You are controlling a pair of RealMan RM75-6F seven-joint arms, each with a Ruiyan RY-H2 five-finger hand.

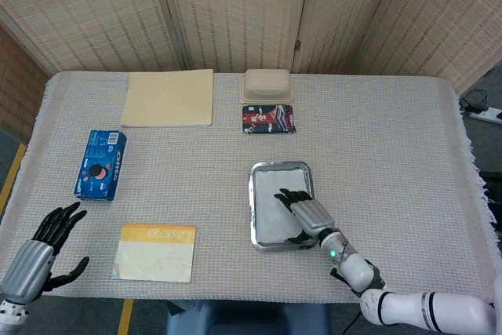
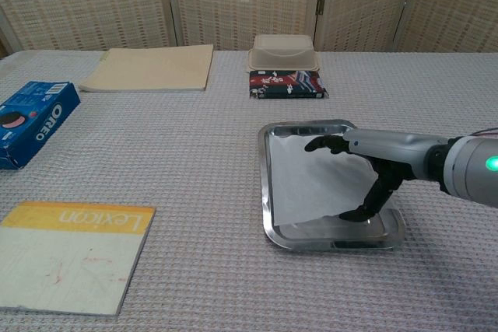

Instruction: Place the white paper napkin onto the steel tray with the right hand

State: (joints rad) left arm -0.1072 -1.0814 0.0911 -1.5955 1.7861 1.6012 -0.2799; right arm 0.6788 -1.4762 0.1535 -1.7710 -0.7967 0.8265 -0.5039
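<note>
**Napkin lies in the tray under the right hand**

The right hand (image 2: 372, 162) reaches out low over the tray (image 2: 267, 184) from the table's near right side, palm down, the forearm almost level. Its fingers (image 2: 323, 144) stretch flat toward the tray's left edge, while the thumb (image 2: 372, 201) points down to the napkin (image 2: 311, 180) near the tray's near right corner. Whether thumb or fingers actually press on the paper cannot be told; nothing is pinched and the fingers are spread, released.

The napkin lies flat inside the tray, covering most of its floor, with a bare steel strip showing along the near edge. In the head view the hand (image 1: 310, 215) hides the napkin's (image 1: 271, 205) right part.

The left hand (image 1: 39, 249) hangs at the table's near left corner, fingers apart and holding nothing.

On the table (image 1: 392, 139): one tray, one napkin, one blue biscuit box (image 1: 101, 164) near the left edge, one yellow-topped booklet (image 1: 156, 252) at the near edge, one tan folder (image 1: 169, 97) at the far edge, one beige lidded food box (image 1: 267, 85) beside it, and one dark printed packet (image 1: 269, 119) just in front of that box.
</note>
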